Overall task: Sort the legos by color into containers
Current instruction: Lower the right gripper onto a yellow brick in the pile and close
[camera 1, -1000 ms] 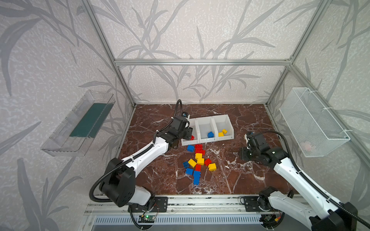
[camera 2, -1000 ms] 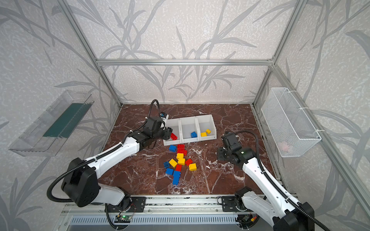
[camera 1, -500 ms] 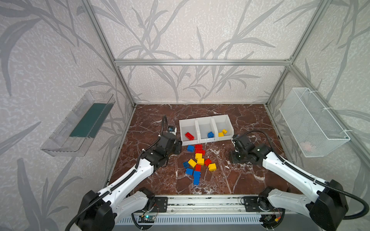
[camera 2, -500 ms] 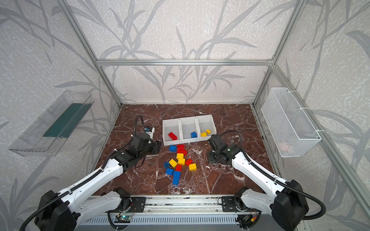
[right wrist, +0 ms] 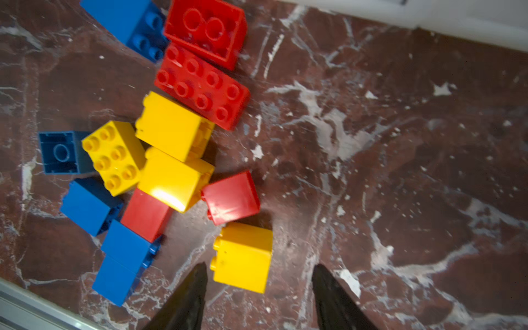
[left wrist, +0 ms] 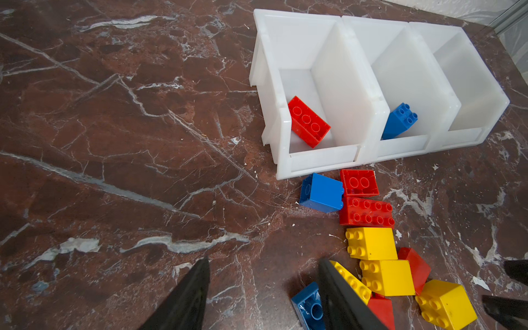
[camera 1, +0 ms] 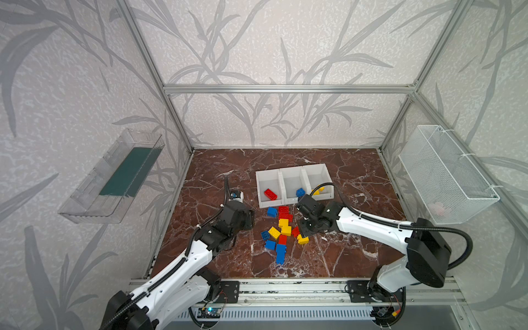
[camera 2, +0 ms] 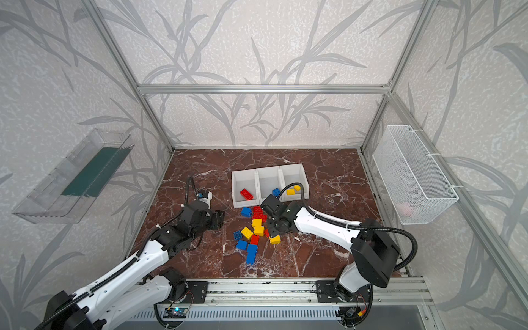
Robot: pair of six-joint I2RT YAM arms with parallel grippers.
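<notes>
Glossy plastic legos [right wrist: 171, 125], seemingly polished marble tabletop [left wrist: 114, 128]

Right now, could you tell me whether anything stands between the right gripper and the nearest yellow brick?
Nothing visible does. The right gripper is open, and the yellow brick lies on the marble right at its fingertips, nearer one finger.

You see the whole cell from high above its front edge in both top views, looking down on the marble table [camera 1: 328, 257]. Your left wrist camera looks close over the white bins [left wrist: 340, 85] and the brick pile [left wrist: 371, 243]; your right wrist camera is nearer still and shares that pile [right wrist: 171, 128].
</notes>
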